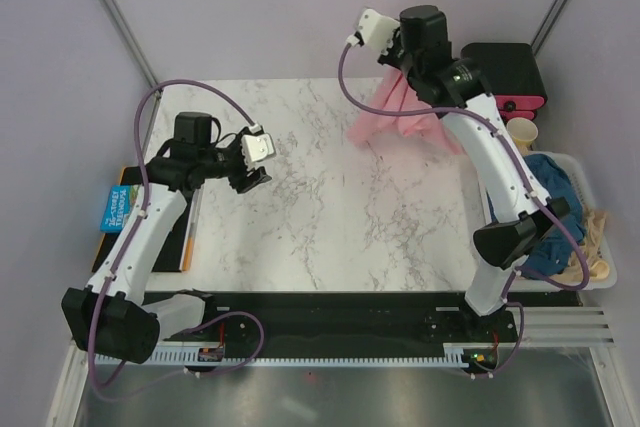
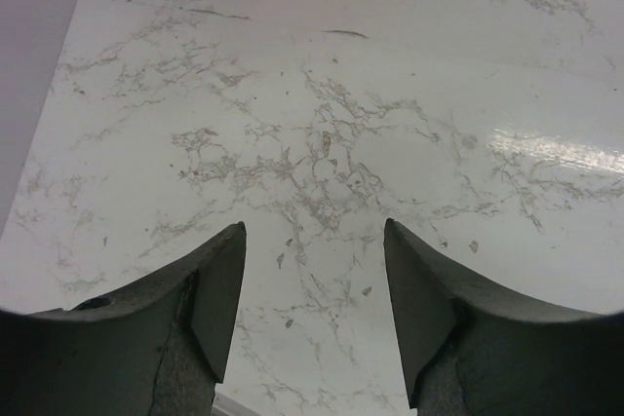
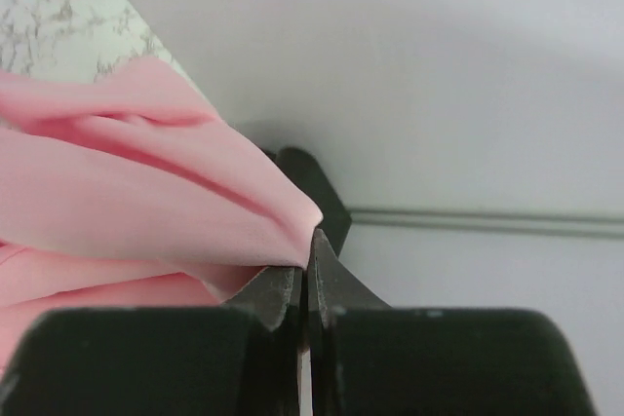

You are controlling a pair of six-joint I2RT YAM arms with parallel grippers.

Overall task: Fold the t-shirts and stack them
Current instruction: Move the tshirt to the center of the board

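Your right fingers (image 3: 291, 287) pinch just a thin fold of the pink t-shirt (image 1: 400, 123), dangling bunched over the counter's (image 1: 330, 209) far right, while the left fingers (image 2: 210, 309) are spread empty, so it may slip free or land crumpled.

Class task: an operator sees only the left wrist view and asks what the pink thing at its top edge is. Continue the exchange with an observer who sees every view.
Observer: A soft light pink cotton t-shirt, hanging over the white marble table's far right side.
Operator: Held by what?
Observer: The right arm's jaws, shut on a fold.
Operator: Any other shirt?
Observer: A dark teal-blue cotton t-shirt lies in the white plastic bin right of the table.
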